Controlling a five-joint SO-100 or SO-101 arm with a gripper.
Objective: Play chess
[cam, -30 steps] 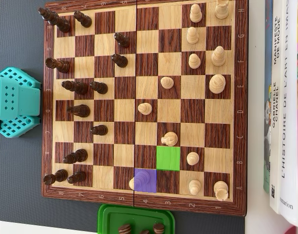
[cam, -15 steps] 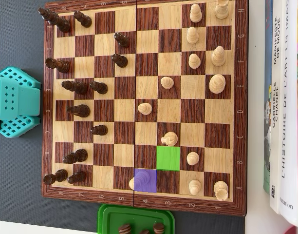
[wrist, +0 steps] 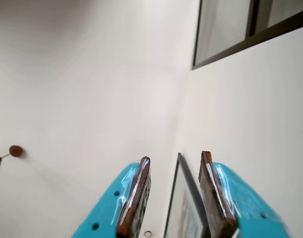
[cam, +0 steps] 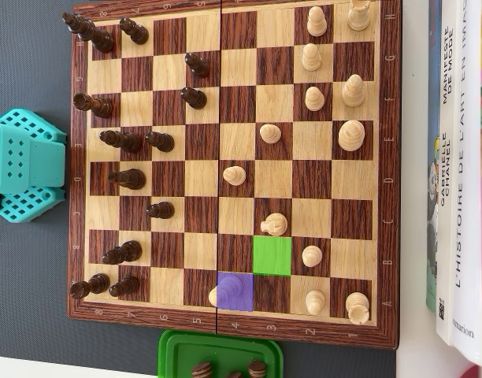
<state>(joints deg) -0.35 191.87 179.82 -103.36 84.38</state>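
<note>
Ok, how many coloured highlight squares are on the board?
2 in the overhead view: a green square lower middle, a purple square diagonally below-left of it.

Turquoise plastic fingers carried glossy dark-brown pads, with small holes dotting each shell; overhead, the arm's base showed the same turquoise, perforated.

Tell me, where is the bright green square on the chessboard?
In the overhead view, the green square sits near the bottom of the chessboard, right of the middle. A light piece stands just above it, and the purple square touches its lower-left corner.
</note>
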